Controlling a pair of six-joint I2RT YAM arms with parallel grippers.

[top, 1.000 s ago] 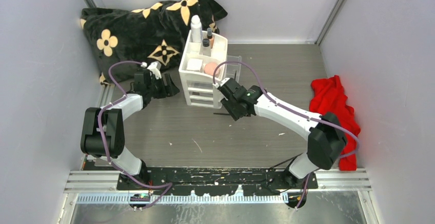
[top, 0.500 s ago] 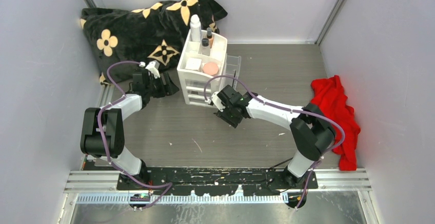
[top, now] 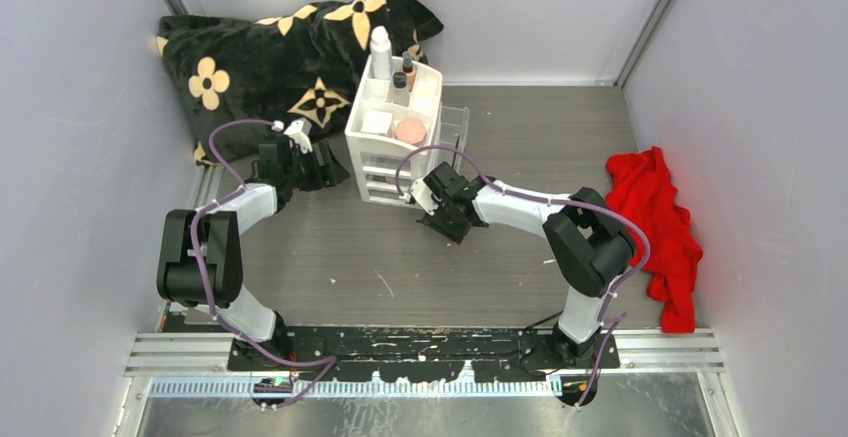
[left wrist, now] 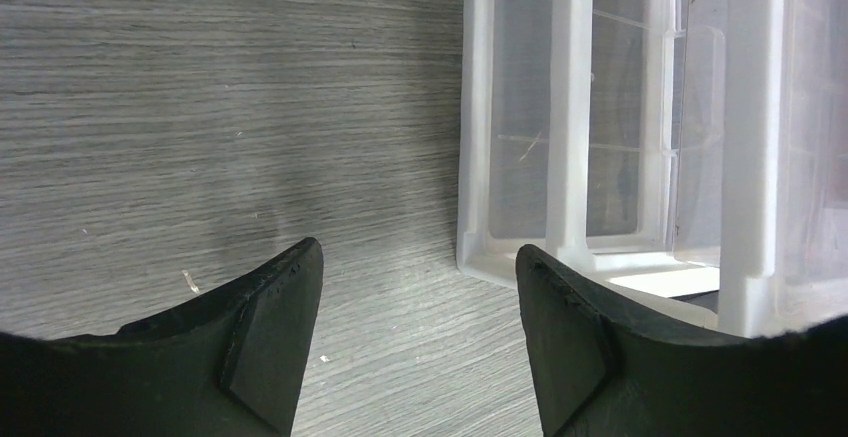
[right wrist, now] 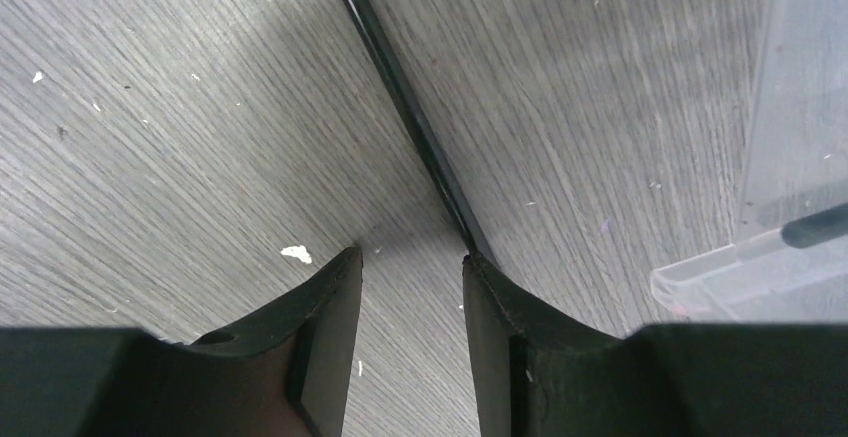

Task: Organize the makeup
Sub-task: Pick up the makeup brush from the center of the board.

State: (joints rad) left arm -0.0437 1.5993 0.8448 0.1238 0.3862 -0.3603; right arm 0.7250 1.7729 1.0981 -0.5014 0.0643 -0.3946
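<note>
Hovered right gripper (right wrist: 412, 257), fingers spread and empty, over thin black pencil (right wrist: 398, 82): likely light, stiff, roll-prone, best pinched mid-shaft.

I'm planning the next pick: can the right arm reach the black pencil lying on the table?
Probably yes: the right gripper is open just above the black pencil. Nothing covers it, though it lies off-centre between the jaws.
</note>
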